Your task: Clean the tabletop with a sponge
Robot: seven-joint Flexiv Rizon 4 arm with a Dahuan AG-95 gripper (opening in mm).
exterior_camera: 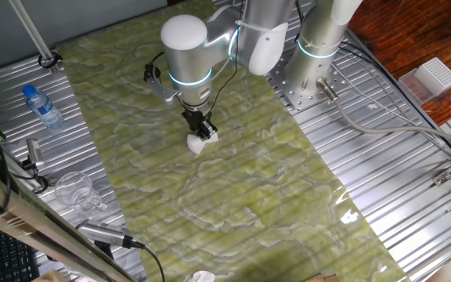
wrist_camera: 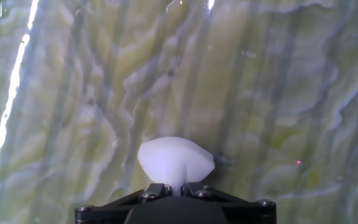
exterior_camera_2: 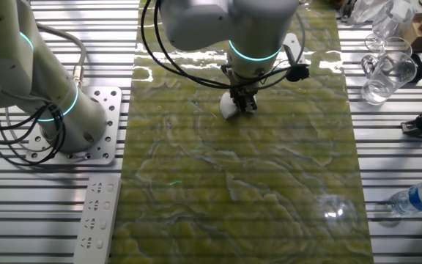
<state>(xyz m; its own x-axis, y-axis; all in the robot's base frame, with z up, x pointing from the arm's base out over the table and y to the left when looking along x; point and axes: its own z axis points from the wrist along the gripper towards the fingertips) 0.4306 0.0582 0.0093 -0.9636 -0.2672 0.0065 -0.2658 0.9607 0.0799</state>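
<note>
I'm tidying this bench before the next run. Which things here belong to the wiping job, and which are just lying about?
Belong to the job:
white soft sponge
black two-finger gripper, shut on the sponge
glossy yellow-green marbled tabletop

Just lying about:
clear plastic water bottle
clear glass pitcher
white ridged box
white power strip

White sponge (wrist_camera: 176,162) pinched, seemingly touching glossy yellow-green veined tabletop (exterior_camera: 233,204).

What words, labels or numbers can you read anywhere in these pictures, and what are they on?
None can be read.
Clear plastic water bottle: its blue label is too blurred.
White power strip: its markings are too small.
Squeezed white sponge and glossy yellow-green tabletop: no writing.
</note>
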